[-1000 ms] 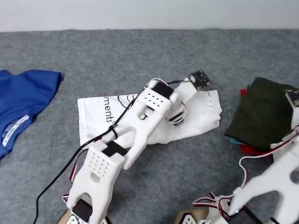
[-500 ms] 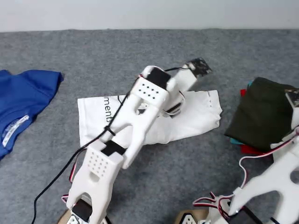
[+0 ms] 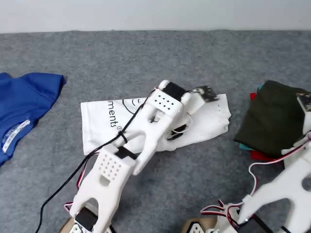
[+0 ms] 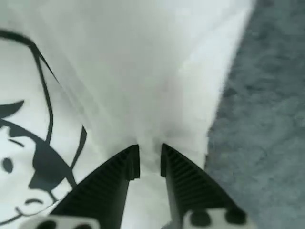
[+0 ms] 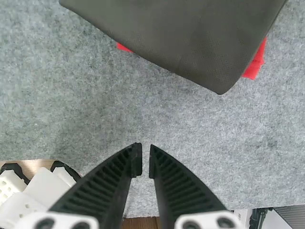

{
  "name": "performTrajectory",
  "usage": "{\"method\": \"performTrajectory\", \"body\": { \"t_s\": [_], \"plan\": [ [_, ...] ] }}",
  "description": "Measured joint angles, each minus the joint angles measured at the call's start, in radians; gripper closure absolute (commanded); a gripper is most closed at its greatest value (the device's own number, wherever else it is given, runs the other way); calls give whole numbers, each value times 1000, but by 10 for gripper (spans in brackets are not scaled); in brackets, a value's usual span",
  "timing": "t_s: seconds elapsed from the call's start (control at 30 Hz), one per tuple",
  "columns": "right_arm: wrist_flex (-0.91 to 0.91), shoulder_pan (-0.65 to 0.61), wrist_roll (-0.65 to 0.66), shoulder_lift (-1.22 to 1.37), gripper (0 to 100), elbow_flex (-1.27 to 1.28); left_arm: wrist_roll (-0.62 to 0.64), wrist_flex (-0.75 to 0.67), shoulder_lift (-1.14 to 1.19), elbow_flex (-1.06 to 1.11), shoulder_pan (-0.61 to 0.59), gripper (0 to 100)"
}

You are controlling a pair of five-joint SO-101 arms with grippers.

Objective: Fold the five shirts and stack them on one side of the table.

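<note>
folded shirt (image 3: 104, 124) centre, shirt stack (image 3: 272, 121) right

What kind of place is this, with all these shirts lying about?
Probably a robot test bench: two white robot arms sit at a grey felt table, with a white shirt, a blue shirt and a folded pile laid out.

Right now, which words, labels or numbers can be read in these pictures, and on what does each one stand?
White shirt: black lettering, partly hidden under the left arm; no whole word reads.
Blue shirt: white neck label, too small to read.
</note>
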Motion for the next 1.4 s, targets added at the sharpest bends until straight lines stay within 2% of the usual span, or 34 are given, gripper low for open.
{"method": "performTrajectory", "body": {
  "t_s": [0.23,0.47,0.67,1.1,1.2,1.4],
  "plan": [
    [0,0,0,0,955,0,-5,20,48,-98,-25,914],
    [0,0,0,0,955,0,89,23,-21,-193,-44,829],
    [0,0,0,0,955,0,149,23,-213,-170,-184,829],
    [0,0,0,0,955,0,187,28,-755,456,-569,825],
    [0,0,0,0,955,0,187,9,-801,572,-655,789],
    [0,0,0,0,955,0,130,-114,-804,772,-783,747]
  ]
}}
